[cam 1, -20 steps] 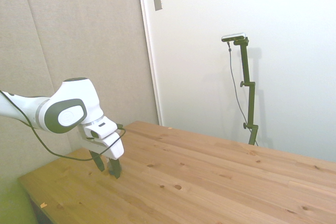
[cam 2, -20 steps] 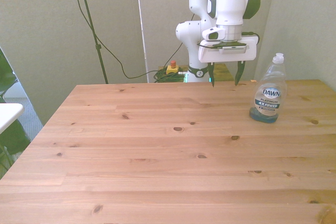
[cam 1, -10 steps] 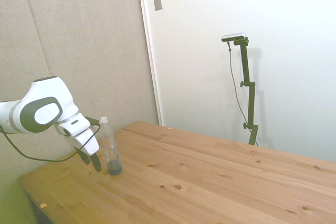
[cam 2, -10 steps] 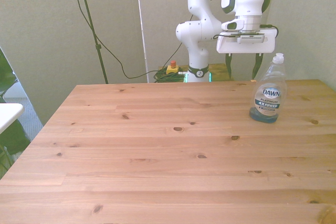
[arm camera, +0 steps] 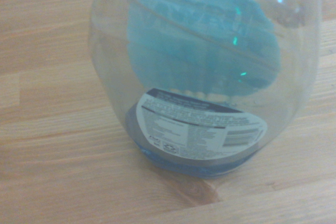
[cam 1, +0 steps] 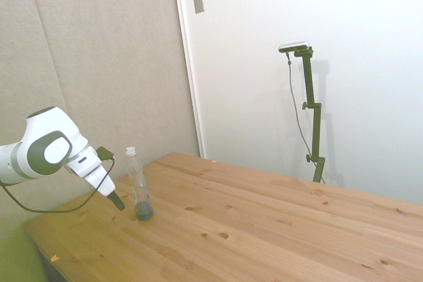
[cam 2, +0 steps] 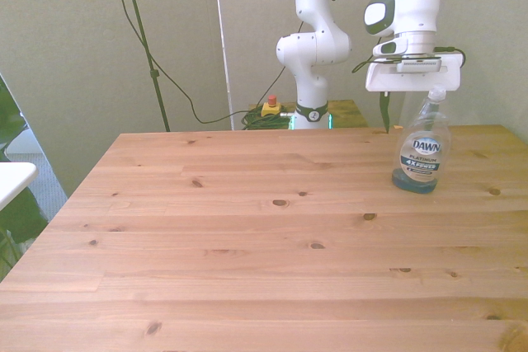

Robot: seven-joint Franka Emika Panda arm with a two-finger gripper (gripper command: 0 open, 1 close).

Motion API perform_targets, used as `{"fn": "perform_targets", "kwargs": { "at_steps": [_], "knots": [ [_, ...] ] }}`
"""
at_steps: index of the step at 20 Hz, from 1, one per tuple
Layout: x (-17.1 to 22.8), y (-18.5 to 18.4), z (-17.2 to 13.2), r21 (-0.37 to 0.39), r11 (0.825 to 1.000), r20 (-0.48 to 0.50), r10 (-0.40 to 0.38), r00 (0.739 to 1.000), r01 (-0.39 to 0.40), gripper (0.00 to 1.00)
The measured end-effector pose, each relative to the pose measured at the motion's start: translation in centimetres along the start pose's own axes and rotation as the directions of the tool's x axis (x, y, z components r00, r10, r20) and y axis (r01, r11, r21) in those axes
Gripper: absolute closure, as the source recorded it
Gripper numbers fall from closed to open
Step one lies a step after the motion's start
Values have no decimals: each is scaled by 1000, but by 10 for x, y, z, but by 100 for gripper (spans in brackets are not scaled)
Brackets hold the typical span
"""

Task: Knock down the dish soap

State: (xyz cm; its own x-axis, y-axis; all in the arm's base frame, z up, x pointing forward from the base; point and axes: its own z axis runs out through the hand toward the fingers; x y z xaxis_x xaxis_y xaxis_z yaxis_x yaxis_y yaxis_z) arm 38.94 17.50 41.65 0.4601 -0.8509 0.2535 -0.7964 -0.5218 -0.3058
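The gripper has slid behind the upright dish soap, fingers spread wide.

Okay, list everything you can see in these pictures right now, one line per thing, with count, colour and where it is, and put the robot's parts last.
dish soap: one, clear bottle with white cap, blue-and-white label, dark blue liquid at the base; upright near the table's far edge, at the front view's right.
wooden table: one, light brown planks; fills the lower part of the front view.
red button on yellow box: one; behind the table's far edge, beside the robot's base.
Franka arm: one, white with dark joints; rises behind the far edge.
gripper: one, white body, dark fingers; just behind the bottle's upper part, one finger hidden by it.
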Motion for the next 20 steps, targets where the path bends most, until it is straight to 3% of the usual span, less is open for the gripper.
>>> {"fn": "perform_targets", "kwargs": {
  "at_steps": [14, 20],
  "knots": [
    [-5, -53, 0, 40, 999, -62, 23, 998, -21, 100],
    [11, -65, -6, 55, 998, -91, 38, 995, -33, 100]
  ]
}}
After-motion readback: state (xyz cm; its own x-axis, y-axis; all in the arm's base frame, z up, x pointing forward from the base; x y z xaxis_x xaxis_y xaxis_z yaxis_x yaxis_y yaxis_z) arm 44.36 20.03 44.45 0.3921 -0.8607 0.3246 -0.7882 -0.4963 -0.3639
